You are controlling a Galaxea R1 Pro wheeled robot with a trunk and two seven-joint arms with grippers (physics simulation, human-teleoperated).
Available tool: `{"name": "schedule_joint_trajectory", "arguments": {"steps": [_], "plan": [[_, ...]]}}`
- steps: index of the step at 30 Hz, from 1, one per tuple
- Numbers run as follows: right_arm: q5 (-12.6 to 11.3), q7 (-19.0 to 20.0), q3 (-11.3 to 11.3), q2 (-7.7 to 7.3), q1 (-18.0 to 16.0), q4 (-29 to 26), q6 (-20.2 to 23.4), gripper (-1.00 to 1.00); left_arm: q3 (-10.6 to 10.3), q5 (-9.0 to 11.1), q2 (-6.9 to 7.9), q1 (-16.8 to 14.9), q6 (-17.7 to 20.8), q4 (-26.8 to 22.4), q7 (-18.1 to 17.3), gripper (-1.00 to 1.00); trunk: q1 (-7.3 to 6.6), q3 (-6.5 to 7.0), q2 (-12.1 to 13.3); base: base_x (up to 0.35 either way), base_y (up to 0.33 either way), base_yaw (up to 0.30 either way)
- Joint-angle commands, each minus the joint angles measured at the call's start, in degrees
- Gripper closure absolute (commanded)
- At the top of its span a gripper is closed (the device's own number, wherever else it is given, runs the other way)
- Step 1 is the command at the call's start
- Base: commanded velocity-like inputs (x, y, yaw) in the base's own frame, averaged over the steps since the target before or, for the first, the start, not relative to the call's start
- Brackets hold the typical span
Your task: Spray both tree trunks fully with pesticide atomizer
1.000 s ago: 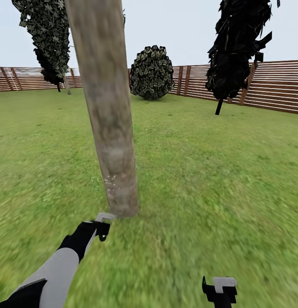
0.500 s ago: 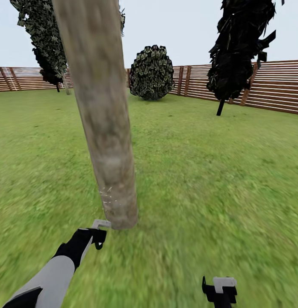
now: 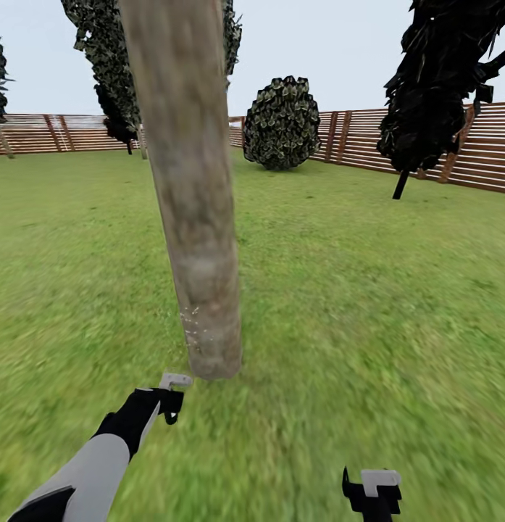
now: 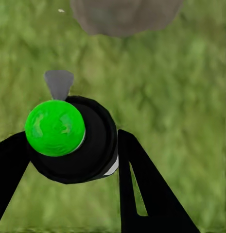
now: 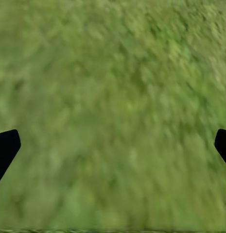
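Observation:
A thick mottled grey-brown tree trunk (image 3: 198,217) rises from the lawn straight ahead, and its base (image 4: 125,14) shows close in the left wrist view. A few whitish pesticide specks (image 3: 190,322) sit low on its left side. My left gripper (image 3: 169,399) is just short of the trunk's foot, shut on the pesticide atomizer (image 4: 74,141). The atomizer is a small black bottle with a green top here, and its grey nozzle (image 3: 174,379) points toward the trunk. My right gripper (image 3: 372,493) hangs low over the grass at the right, open and holding nothing (image 5: 113,148).
Green lawn spreads all round, ringed by a brown slat fence (image 3: 491,156). Far back stand a round bush (image 3: 281,123), a dark leaning columnar tree (image 3: 433,87) at the right and a leafy tree with a thin grey trunk (image 3: 141,141) at the left.
The whole head view has shifted, so the trunk and background sit further right: the camera moved. My left gripper with the atomizer stays by the trunk's foot, slightly lower in the picture. The right gripper is unchanged.

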Motion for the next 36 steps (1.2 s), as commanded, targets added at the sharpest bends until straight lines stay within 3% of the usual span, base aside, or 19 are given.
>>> {"name": "schedule_joint_trajectory", "arguments": {"steps": [1,12,17,24,36], "plan": [[0.0,0.0,0.0,0.03,0.0,0.0,0.0,-1.00,0.0,0.0,-0.02,0.0,0.0,0.4,0.0,1.00,0.00,0.00,0.0,-0.248,-0.198,0.083],[0.1,0.0,0.0,0.05,0.0,0.0,0.0,-1.00,0.1,-0.1,0.04,0.0,0.0,1.3,0.0,1.00,0.00,0.00,0.0,-0.040,-0.262,0.008],[0.1,0.0,0.0,0.07,0.0,0.0,0.0,-1.00,0.1,0.1,0.13,0.0,0.0,1.4,4.4,1.00,0.00,0.00,0.0,0.000,-0.274,0.184],[0.1,0.0,0.0,0.07,0.0,0.1,0.0,-1.00,0.1,2.1,0.14,0.0,0.0,1.4,4.4,1.00,0.00,0.00,0.0,0.000,-0.274,0.276],[0.1,0.0,0.0,0.06,0.0,0.1,0.0,-1.00,0.1,2.3,0.20,0.0,0.0,1.4,4.5,1.00,0.00,0.00,0.0,0.000,-0.274,0.038]]}}
